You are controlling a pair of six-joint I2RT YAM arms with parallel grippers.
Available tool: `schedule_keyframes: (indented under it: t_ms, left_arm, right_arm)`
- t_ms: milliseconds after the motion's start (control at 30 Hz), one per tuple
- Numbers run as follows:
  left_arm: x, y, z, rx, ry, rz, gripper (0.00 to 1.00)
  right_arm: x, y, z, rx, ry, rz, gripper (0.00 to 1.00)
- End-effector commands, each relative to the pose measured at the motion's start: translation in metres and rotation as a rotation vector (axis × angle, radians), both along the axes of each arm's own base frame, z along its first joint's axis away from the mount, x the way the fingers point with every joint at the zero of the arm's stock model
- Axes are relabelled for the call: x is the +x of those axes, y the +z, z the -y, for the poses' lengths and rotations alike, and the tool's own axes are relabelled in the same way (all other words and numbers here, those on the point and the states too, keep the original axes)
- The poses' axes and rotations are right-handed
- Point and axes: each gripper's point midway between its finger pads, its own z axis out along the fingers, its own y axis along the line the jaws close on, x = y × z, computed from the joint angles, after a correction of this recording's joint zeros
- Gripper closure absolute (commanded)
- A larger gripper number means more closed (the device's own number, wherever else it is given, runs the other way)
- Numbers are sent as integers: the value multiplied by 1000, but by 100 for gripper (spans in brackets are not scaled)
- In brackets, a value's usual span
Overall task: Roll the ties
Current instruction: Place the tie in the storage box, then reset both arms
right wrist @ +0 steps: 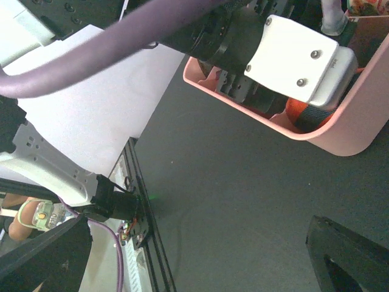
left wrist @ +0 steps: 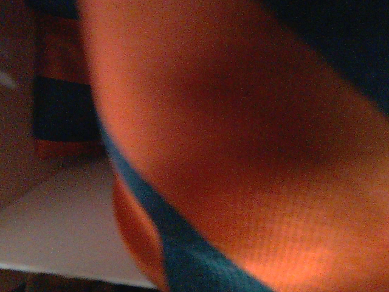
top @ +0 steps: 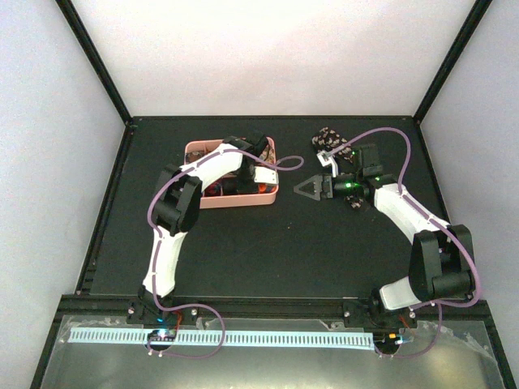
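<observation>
My right gripper (top: 309,190) is wide open and empty, the loose tie (top: 328,138) runs far-to-near just behind it, and my left gripper (top: 243,180) is buried in the tray (top: 231,200), can't tell its grip.

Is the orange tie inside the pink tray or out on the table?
Inside. The orange tie sits down behind the wall of the pink tray, with only its top edge peeking above the rim.
</observation>
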Motion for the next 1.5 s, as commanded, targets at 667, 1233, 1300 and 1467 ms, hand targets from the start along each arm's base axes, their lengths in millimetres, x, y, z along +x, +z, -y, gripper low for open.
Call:
schedule_keyframes:
  t_ms: [667,1233,1300,1467]
  left_arm:
    - [-20,63,-2,-96,-96,-35,19]
    - [-11,177,-19,-319,5,176,1]
    - [-8,198,-23,-392,51,213,1]
    - [-3,252,-49,-593,223,318,1]
  right_arm:
    - [1,5,1,7,-3,32,0]
    - [13,32,16,-99,-30,193,0]
    - [19,39,23,-142,-56,249,0]
    - [41,62,59,-240,-199,384,1]
